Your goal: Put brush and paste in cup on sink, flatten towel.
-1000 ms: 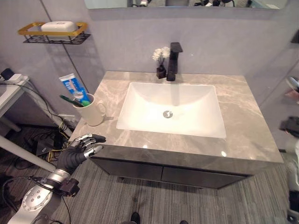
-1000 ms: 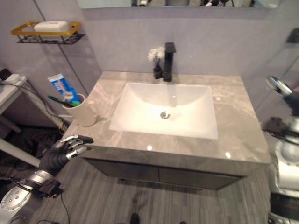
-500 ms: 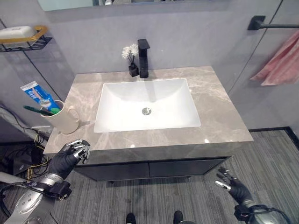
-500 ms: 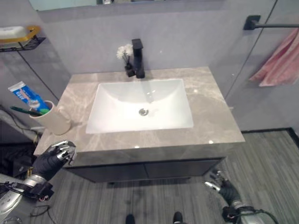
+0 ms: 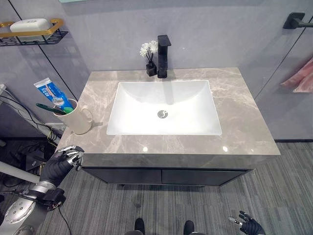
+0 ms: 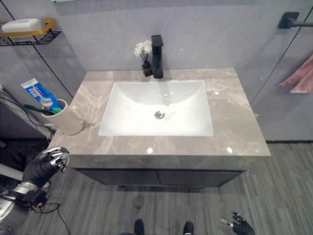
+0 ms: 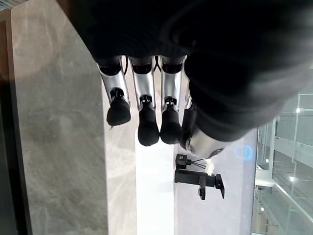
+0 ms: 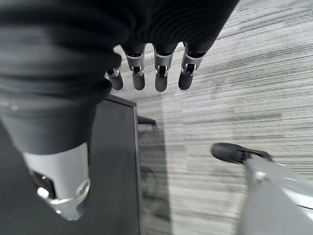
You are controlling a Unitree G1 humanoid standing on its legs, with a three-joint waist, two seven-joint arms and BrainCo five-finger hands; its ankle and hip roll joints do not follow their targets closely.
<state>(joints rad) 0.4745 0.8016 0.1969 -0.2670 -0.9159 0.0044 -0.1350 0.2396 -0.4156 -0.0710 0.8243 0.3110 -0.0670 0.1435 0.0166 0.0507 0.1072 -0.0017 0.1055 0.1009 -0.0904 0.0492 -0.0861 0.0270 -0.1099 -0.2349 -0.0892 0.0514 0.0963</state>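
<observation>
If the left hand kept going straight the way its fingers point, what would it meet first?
Probably the vanity countertop: the left hand sits just off its front left corner, fingers aimed over it toward the sink basin. Depth is unclear.

Even, bright overhead light falls on the polished grey marble counter (image 5: 239, 112), which throws back small white glints along its front edge — one in front of the white rectangular basin (image 5: 164, 107), one right. The basin itself glows nearly washed out. The black tap (image 5: 162, 56) behind the basin casts a soft shadow into it. In the left wrist view, the dark ribbed hand cover (image 7: 220, 54) looms close and blurred; straight lines bend near the borders.
</observation>
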